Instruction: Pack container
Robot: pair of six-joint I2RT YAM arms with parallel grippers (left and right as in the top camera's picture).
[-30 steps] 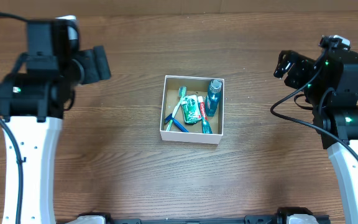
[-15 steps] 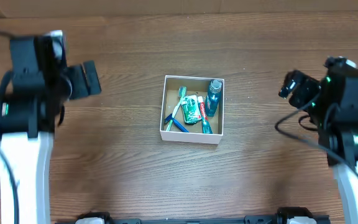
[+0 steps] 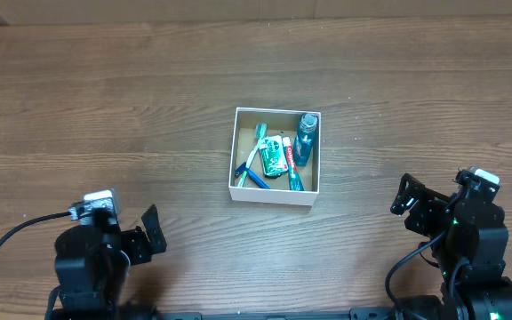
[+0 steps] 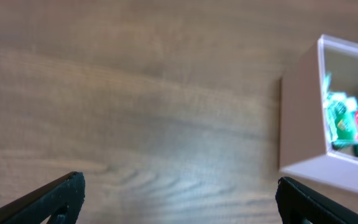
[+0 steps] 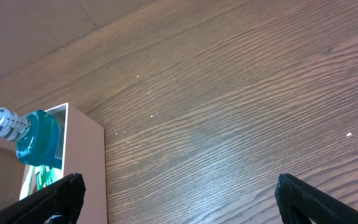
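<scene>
The container (image 3: 275, 194), a small square white box with a brown inside, stands mid-table. It holds a blue mouthwash bottle (image 3: 306, 135), a toothpaste tube (image 3: 274, 160), toothbrushes and a blue razor. It also shows in the left wrist view (image 4: 300, 118) and the right wrist view (image 5: 82, 168), where the bottle (image 5: 36, 134) pokes over the rim. My left gripper (image 4: 178, 198) is open and empty at the near left (image 3: 149, 233). My right gripper (image 5: 178, 198) is open and empty at the near right (image 3: 407, 197). Both are well apart from the container.
The brown wooden table (image 3: 149, 107) spreads all around the container. Both arms are raised at the table's front edge.
Both arms have pulled back from the far sides of the table to the front edge. The container and its contents have not moved.
</scene>
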